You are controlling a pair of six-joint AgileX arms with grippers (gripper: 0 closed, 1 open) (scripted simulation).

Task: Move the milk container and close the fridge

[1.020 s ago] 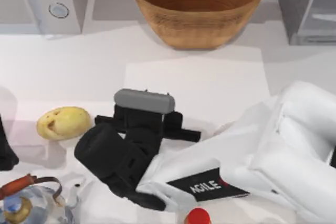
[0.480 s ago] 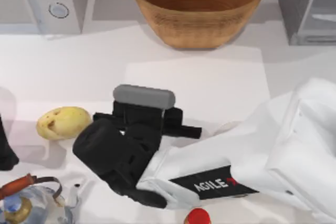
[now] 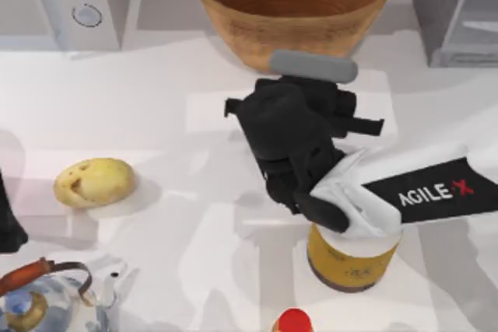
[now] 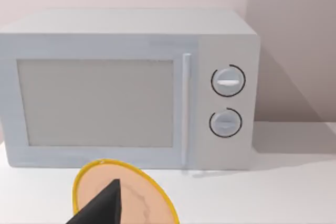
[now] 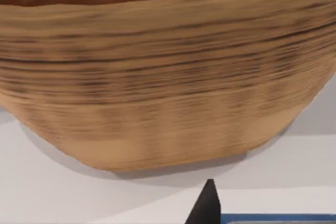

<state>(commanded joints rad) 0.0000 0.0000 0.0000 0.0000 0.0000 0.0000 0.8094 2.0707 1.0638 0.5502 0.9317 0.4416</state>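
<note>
Hovering right gripper [image 3: 311, 75] just before the wooden bowl [image 3: 293, 7], grip state not possible to tell, fridge [image 3: 451, 9] at top-right corner, left arm [image 3: 9, 227] parked at left edge.

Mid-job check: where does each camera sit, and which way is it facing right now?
Top view: above the table, looking down; shows right gripper by the wooden bowl, left arm at the left edge.
Left wrist view: on the left arm, facing the white appliance door-on; left gripper tip shows.
Right wrist view: on the right arm, close against the bowl's wall; gripper tip shows.
Shared: bowl, top and right wrist; appliance, top and left wrist.
</note>
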